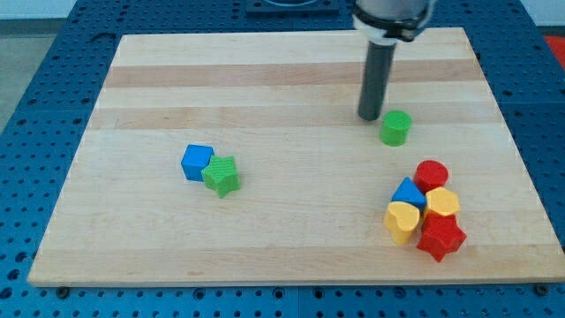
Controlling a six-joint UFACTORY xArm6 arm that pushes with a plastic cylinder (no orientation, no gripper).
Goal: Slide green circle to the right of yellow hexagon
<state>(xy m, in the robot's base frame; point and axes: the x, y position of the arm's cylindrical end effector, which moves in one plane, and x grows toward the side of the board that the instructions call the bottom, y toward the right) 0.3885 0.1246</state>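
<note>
The green circle [396,128] sits on the wooden board toward the view's upper right. The yellow hexagon [442,204] lies lower right, in a tight cluster of blocks. My tip [370,117] rests on the board just left of and slightly above the green circle, close to it or touching it. The green circle is well above and to the left of the yellow hexagon.
The cluster holds a red circle [432,175], a blue triangle [407,193], a yellow heart [403,221] and a red star [440,238]. A blue cube [197,162] and a green star [222,176] touch at the board's left middle. The board [265,79] is edged by a blue perforated table.
</note>
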